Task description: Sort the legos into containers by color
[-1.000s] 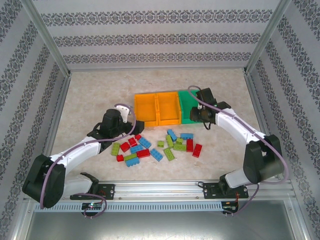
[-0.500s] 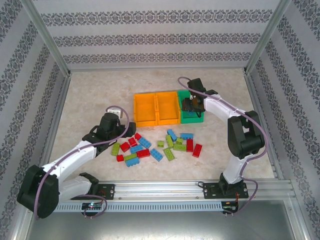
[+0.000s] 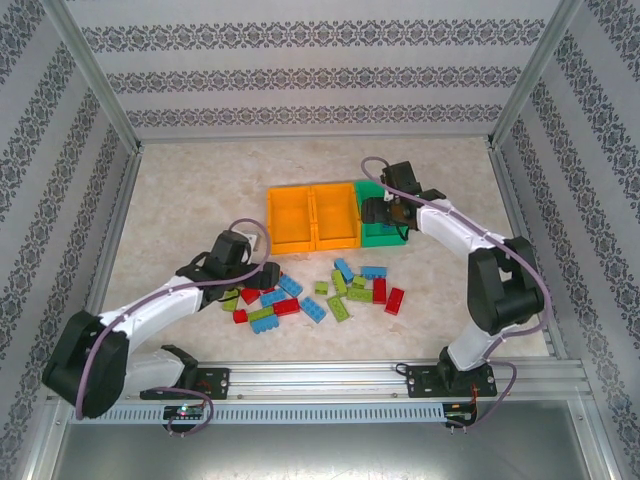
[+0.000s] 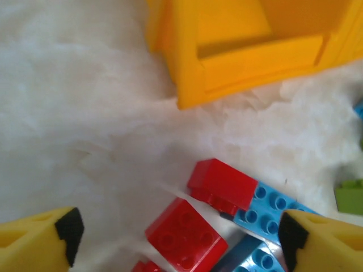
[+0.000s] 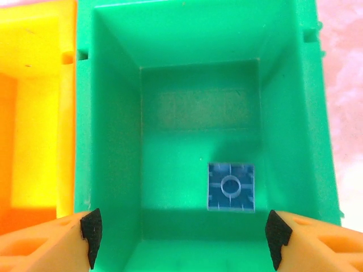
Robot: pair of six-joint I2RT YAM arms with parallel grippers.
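My right gripper [image 5: 181, 238] [image 3: 386, 212] hangs open over the green bin [image 5: 108, 141] [image 3: 373, 238]. One blue brick [image 5: 231, 187] lies upside down on that bin's floor, apart from both fingertips. My left gripper [image 4: 178, 238] [image 3: 266, 272] is open and low over the table, just in front of the left orange bin [image 4: 238, 56] [image 3: 291, 222]. Two red bricks [image 4: 221, 182] [image 4: 186, 235] lie between its fingers, untouched, with a blue brick [image 4: 272, 207] against them. The middle orange bin [image 3: 336, 218] holds nothing I can see.
Loose red, blue and light green bricks [image 3: 330, 290] lie scattered in front of the bins, between the two arms. A green brick [image 4: 350, 195] sits at the right edge of the left wrist view. Patterned walls close in the table on three sides.
The right gripper swung from the green bin's right front to over its opening and stayed there. The left gripper moved nearer and down over the red bricks.
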